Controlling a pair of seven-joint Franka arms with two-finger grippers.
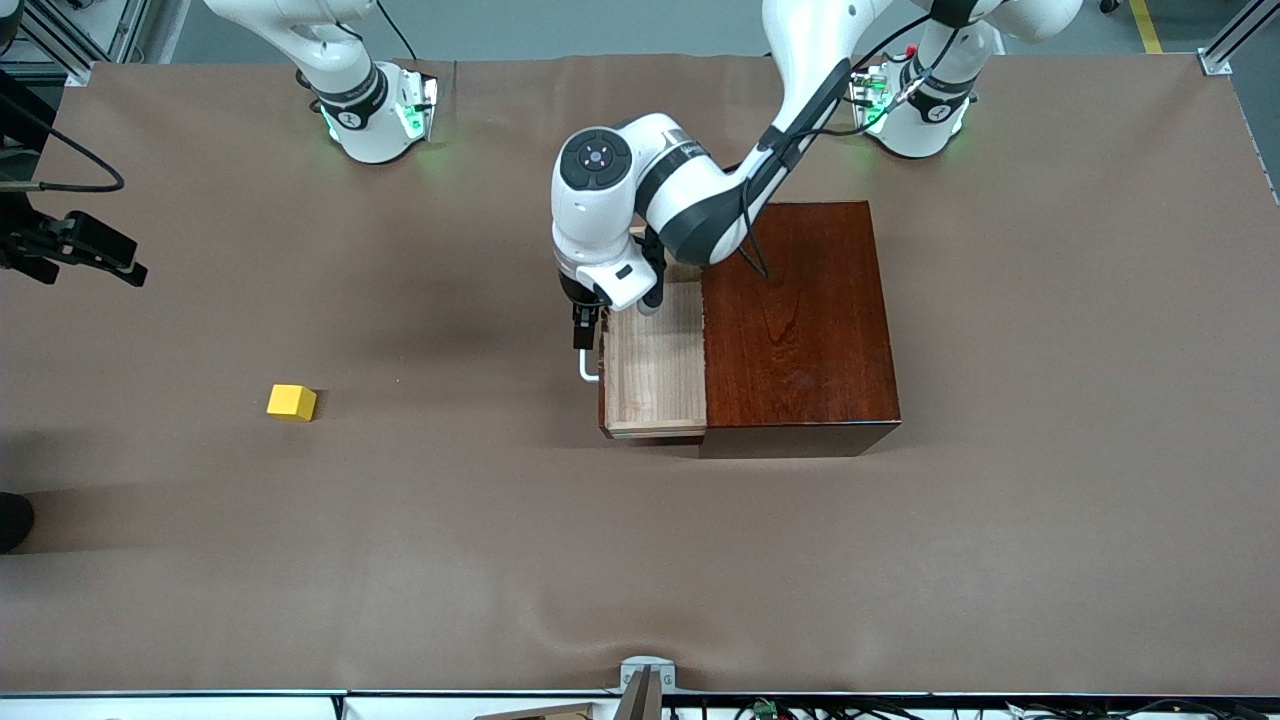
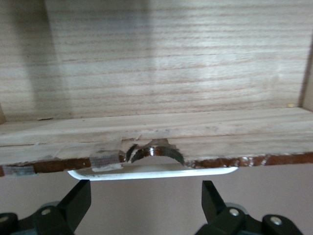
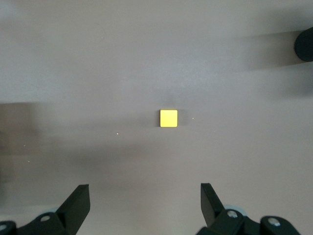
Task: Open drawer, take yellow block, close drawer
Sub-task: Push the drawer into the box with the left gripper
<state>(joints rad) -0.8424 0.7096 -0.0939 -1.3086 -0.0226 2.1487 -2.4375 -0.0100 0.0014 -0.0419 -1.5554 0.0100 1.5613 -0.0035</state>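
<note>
The pale light-wood drawer (image 1: 655, 365) stands pulled out of the glossy reddish-brown wooden box (image 1: 795, 325), its tray bare; the left arm hides its upper corner. The left gripper (image 1: 585, 335) hangs spread over the white handle (image 2: 152, 172). The right gripper (image 3: 144, 200), at the left edge of the front view, hangs spread above the small yellow cube (image 1: 291, 402), which lies on the brown table (image 1: 640, 560) toward the right arm's end.

box (image 1: 800, 330): glossy dark wood | drawer (image 1: 655, 365): pale matt wood

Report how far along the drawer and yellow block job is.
Done: the drawer is pulled out of the dark wooden box, and the yellow block lies on the table toward the right arm's end. In hand: the left gripper, open, sits at the white handle; the right gripper, open, is above the block. Left: closing the drawer.
</note>
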